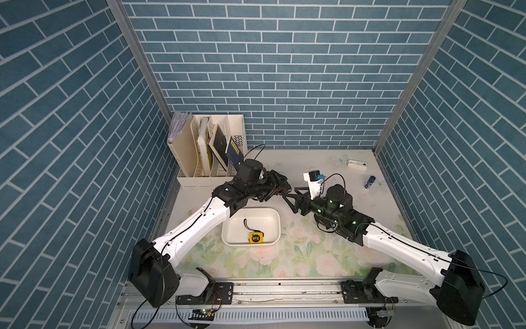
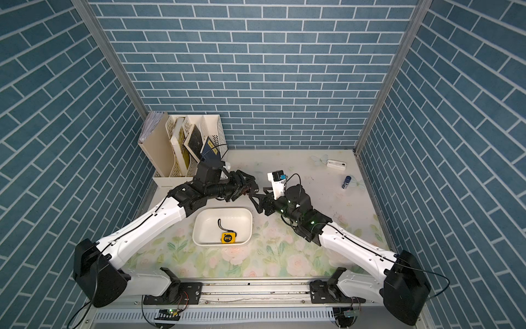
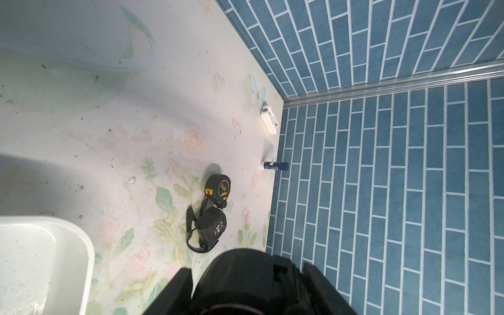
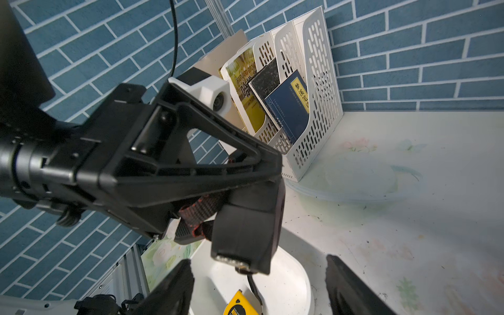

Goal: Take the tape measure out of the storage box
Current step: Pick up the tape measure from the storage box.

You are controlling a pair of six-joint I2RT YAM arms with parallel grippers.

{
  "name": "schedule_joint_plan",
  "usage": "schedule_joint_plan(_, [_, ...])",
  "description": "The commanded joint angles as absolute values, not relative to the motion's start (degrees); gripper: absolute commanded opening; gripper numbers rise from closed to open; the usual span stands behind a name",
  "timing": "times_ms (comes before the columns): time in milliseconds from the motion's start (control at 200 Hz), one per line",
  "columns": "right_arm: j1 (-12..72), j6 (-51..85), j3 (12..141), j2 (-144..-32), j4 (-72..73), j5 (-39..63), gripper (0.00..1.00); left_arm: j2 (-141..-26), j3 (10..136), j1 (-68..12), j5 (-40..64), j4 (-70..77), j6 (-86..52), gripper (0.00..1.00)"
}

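The left fingers (image 4: 191, 174) are shut tight on a black tape measure (image 4: 245, 231), up in the air by the far side of the storage box (image 1: 267, 219). A yellow tape measure (image 1: 255, 237) lies inside the box. The right fingers (image 4: 174, 289) are wide open and hold nothing.

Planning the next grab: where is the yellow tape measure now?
In both top views, the yellow tape measure lies inside the storage box, by its wall nearest the robot, slightly toward the robot's right.

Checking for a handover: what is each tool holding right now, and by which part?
Left tool pinches a black tape measure, by its body; right tool open, empty.
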State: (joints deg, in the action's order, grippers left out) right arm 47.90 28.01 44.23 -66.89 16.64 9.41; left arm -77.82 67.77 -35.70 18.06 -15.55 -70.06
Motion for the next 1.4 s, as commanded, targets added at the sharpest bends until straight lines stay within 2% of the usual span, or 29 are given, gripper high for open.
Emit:
schedule_joint_plan(0, [48.34, 25.43, 46.18, -68.06, 18.19, 7.67, 0.78, -76.25, 67.28, -35.60, 18.12, -13.51, -70.83, 0.28])
schedule_joint_plan(425, [50.13, 21.98, 49.72, -73.35, 19.38, 3.23, 0.78, -75.02, 65.78, -35.60, 18.09, -12.35, -73.19, 0.28])
schedule_joint_plan(965, [50.74, 22.24, 51.05, -77.84, 23.42, 0.97, 0.70, -74.54, 65.04, -35.62, 18.90, -11.65, -74.31, 0.28])
schedule_joint_plan(1025, [50.76, 22.32, 51.45, -78.41, 23.74, 0.96, 0.63, -74.49, 64.95, -35.60, 19.02, -11.53, -74.36, 0.28])
schedule_joint_plan(1120, [50.80, 22.48, 51.76, -79.00, 24.02, 0.71, 0.40, -74.37, 65.00, -35.63, 18.98, -11.59, -74.44, 0.29])
schedule_joint_plan(1240, [50.80, 22.50, 51.85, -79.01, 24.39, 0.18, 0.17, -74.10, 64.84, -35.60, 18.91, -11.73, -74.44, 0.39])
schedule_joint_plan(1290, [50.88, 22.41, 51.82, -78.82, 24.28, -0.06, 0.10, -74.14, 64.86, -35.64, 18.85, -11.73, -74.29, 0.47])
schedule_joint_plan(1395, [50.84, 22.24, 51.59, -78.24, 23.88, -1.01, 0.03, -74.17, 65.06, -35.43, 18.89, -11.81, -74.02, 0.73])
